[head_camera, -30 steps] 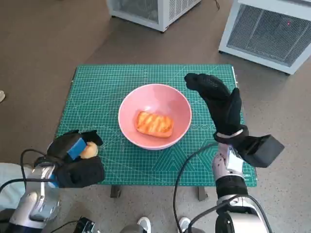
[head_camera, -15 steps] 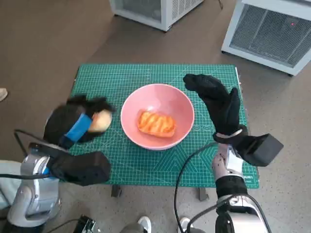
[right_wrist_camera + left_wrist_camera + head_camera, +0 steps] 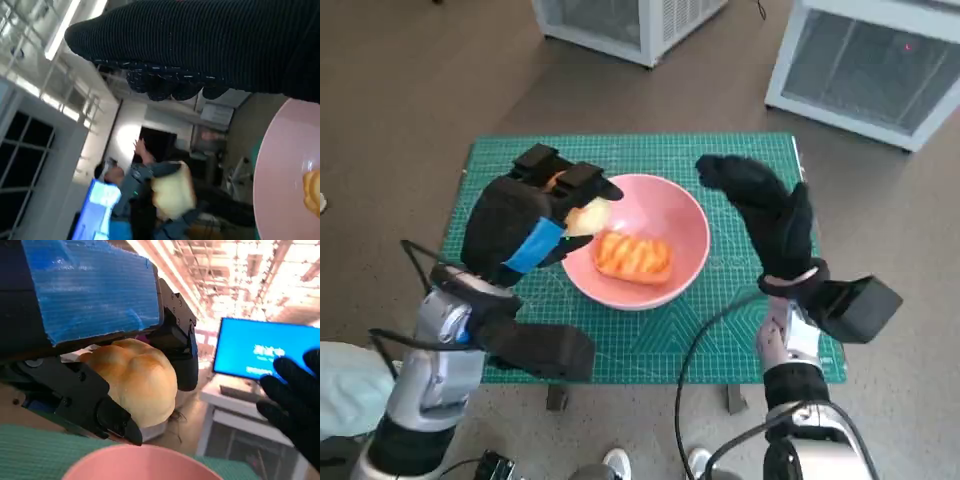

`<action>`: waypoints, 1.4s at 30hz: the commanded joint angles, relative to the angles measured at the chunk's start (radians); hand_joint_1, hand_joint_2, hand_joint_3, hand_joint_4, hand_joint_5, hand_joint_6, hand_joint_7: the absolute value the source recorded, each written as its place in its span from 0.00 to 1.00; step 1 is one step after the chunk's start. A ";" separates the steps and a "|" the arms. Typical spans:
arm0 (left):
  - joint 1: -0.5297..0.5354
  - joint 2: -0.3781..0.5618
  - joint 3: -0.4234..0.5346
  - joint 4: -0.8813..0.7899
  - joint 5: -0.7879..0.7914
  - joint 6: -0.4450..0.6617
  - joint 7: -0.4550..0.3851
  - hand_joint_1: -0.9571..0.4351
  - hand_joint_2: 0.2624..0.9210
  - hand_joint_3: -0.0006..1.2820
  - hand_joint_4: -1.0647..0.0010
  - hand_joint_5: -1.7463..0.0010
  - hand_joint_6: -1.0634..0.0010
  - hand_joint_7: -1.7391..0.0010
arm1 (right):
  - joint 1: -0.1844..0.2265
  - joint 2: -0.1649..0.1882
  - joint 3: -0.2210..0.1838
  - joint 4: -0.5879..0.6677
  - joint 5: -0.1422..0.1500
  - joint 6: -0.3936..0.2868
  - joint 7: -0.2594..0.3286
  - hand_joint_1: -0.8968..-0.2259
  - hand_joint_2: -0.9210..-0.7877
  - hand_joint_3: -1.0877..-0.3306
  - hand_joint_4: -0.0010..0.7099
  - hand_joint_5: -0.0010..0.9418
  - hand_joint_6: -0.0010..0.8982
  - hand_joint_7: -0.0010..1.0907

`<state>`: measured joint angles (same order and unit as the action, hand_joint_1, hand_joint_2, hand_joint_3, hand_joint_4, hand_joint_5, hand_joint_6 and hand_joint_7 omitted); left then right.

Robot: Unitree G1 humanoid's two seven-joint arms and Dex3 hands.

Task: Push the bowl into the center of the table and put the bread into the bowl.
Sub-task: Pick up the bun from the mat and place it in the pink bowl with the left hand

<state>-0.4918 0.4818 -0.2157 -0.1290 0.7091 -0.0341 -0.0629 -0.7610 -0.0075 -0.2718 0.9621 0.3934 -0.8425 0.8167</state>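
Bread roll [image 3: 586,216] is gripped by the left robot hand [image 3: 525,222] over the near-left rim of the pink bowl [image 3: 680,262], mid-bench, where a grilled pastry [image 3: 634,255] lies. Right robot hand [image 3: 760,205] is held open beside the bowl. Smaller screen writing is illegible.

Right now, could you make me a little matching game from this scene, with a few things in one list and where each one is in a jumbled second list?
Things:
1. round bread roll
2. grilled pastry
3. pink bowl
4. right hand

Places:
A. lying inside the bowl
B. on the green mat, near the table's middle
C. held in the left hand, at the bowl's rim
D. raised beside the bowl, holding nothing

Pairs: 1-C, 2-A, 3-B, 4-D
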 commanded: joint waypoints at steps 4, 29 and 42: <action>-0.136 -0.073 -0.114 0.239 0.013 -0.065 -0.025 0.69 1.00 0.02 0.31 0.37 0.38 0.34 | 0.030 0.001 0.000 -0.008 0.010 0.000 0.007 0.29 0.00 0.46 0.29 0.00 0.00 0.51; -0.136 -0.138 -0.153 0.403 -0.057 -0.005 -0.156 0.62 0.84 0.01 0.76 0.96 0.64 0.93 | 0.043 0.005 0.002 -0.015 -0.007 -0.023 -0.030 0.29 0.00 0.45 0.29 0.00 0.00 0.49; -0.077 -0.110 -0.116 0.275 -0.078 0.008 -0.169 0.51 0.80 0.00 0.83 1.00 0.68 0.99 | 0.045 0.011 0.010 -0.012 -0.009 -0.027 -0.036 0.29 0.00 0.46 0.30 0.00 0.00 0.49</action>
<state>-0.5916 0.3605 -0.3521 0.1860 0.6537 -0.0380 -0.2155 -0.7449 0.0014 -0.2666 0.9434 0.3894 -0.8728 0.7869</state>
